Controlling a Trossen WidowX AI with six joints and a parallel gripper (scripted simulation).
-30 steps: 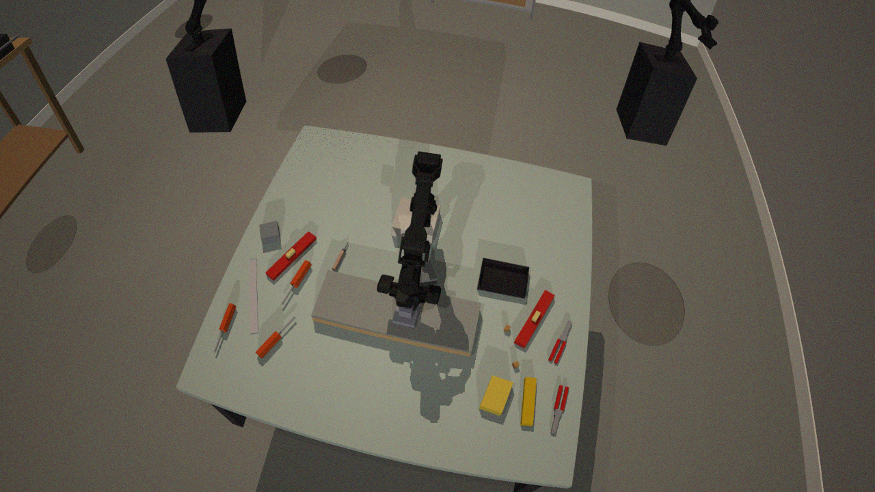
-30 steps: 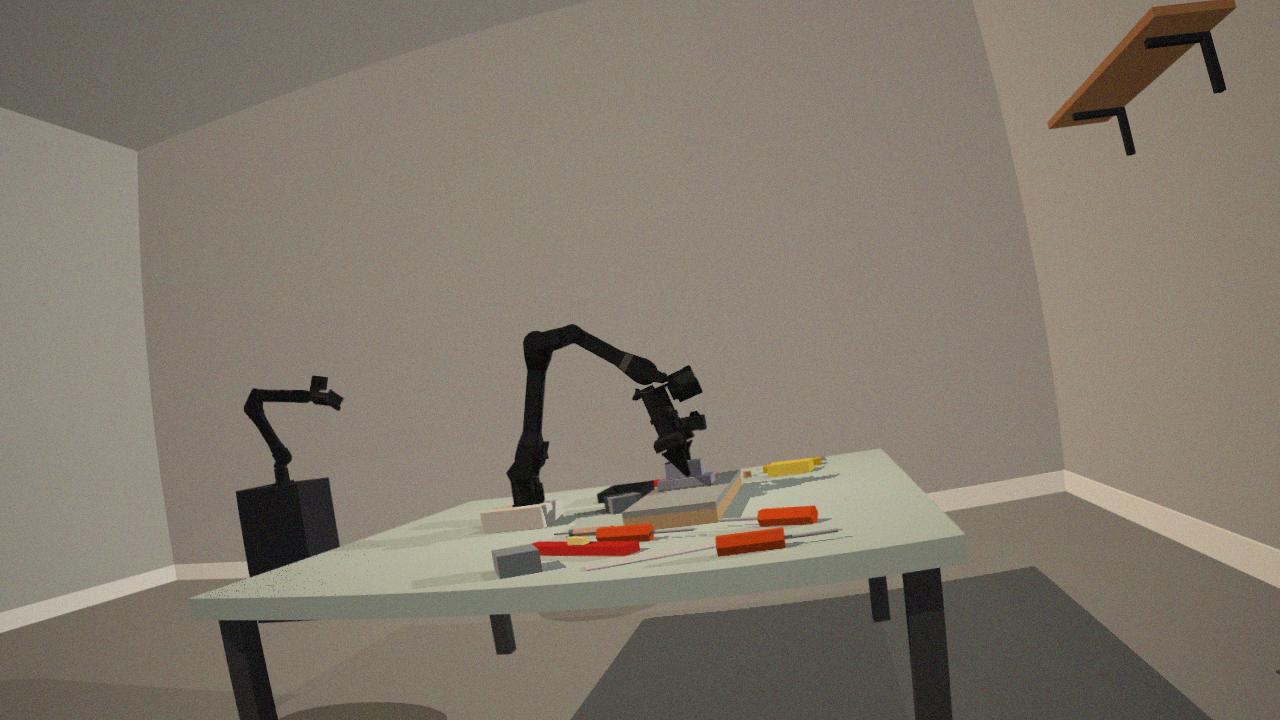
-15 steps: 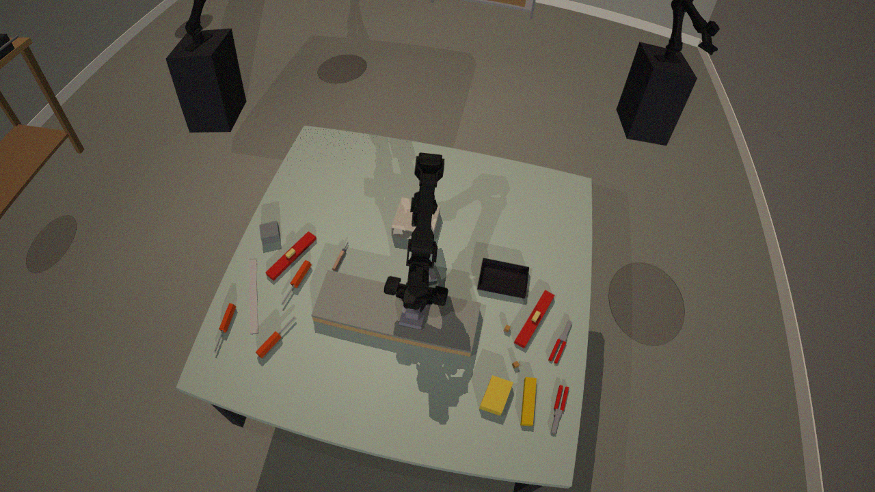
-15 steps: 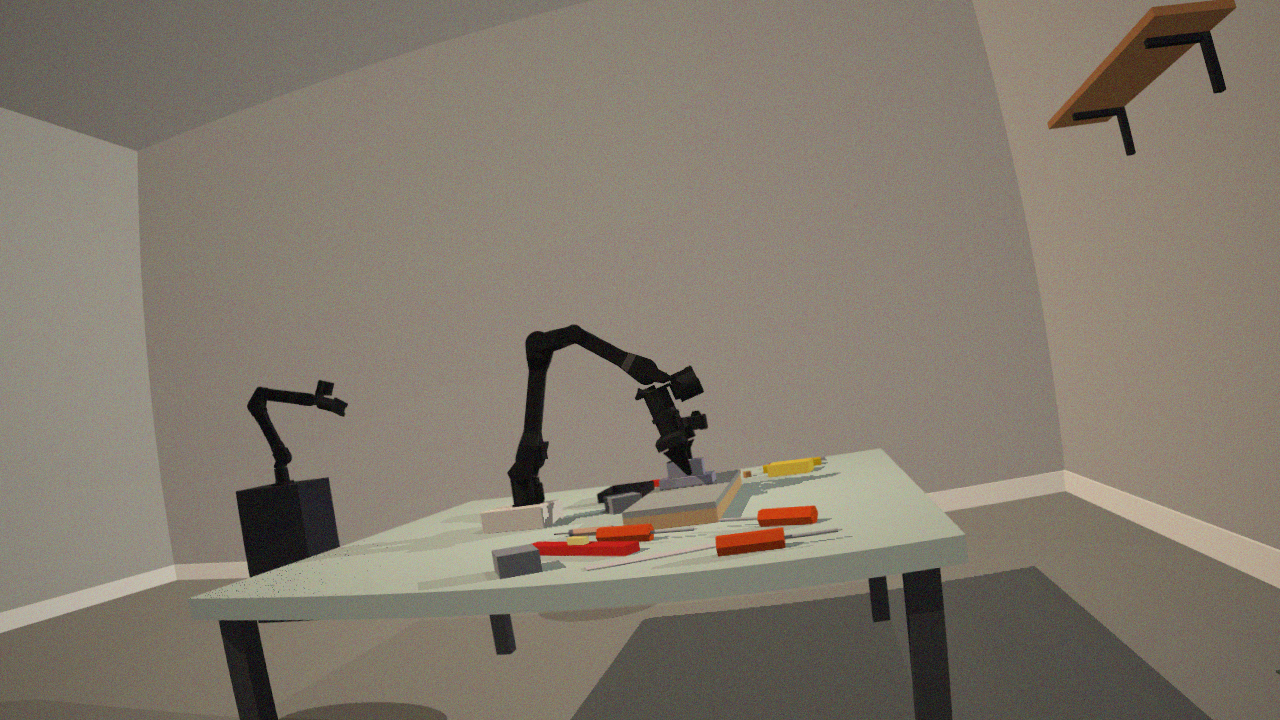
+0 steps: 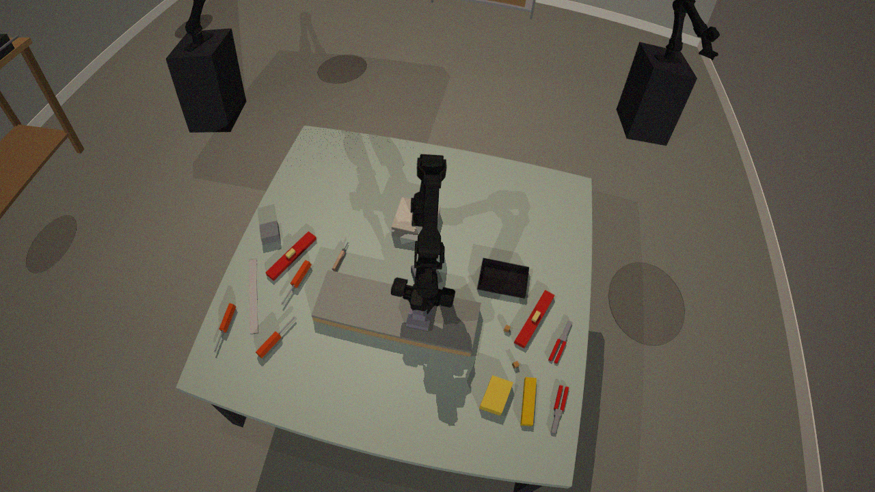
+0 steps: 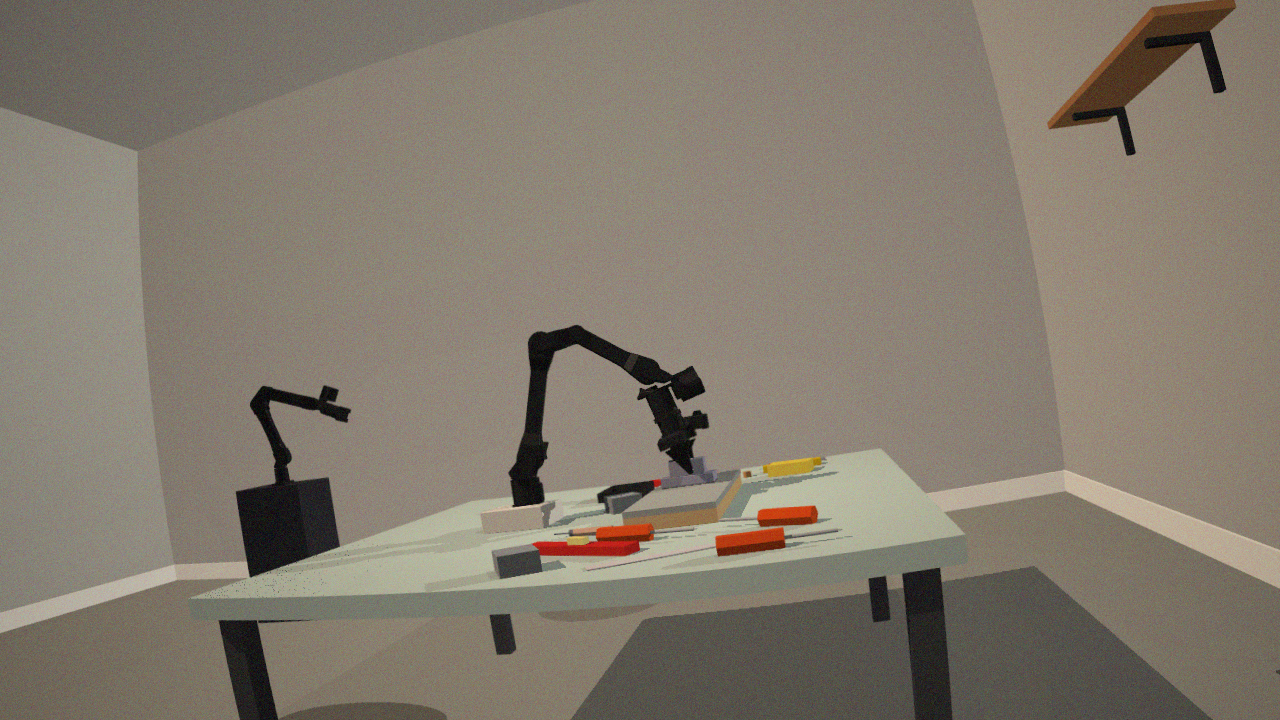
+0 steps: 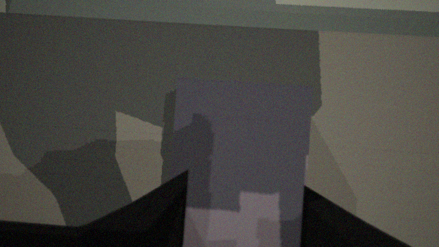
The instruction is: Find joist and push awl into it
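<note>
Black fingertips: closed on the grey-purple stud finder, one on each side of it.
Stud finder [image 5: 420, 320] [image 6: 693, 474] [image 7: 243, 137]: in the gripper [image 5: 420, 310] [image 6: 689, 467] [image 7: 238, 180], over the top face of the floor panel; whether it touches, I cannot tell.
Floor panel [image 5: 361, 299] [image 6: 675, 503] [image 7: 377, 103]: a grey slab with a tan edge, lying flat on the table [image 5: 342, 398] [image 6: 859, 519].
Arm [image 5: 430, 208] [image 6: 535, 394]: arched, reaching down toward the panel.
Awl [image 5: 339, 257]: on the table, beyond the panel's edge, near an orange-handled screwdriver [image 5: 300, 275].
Tray [image 5: 502, 279]: black, open, beside the panel, near a red level [image 5: 534, 318].
</note>
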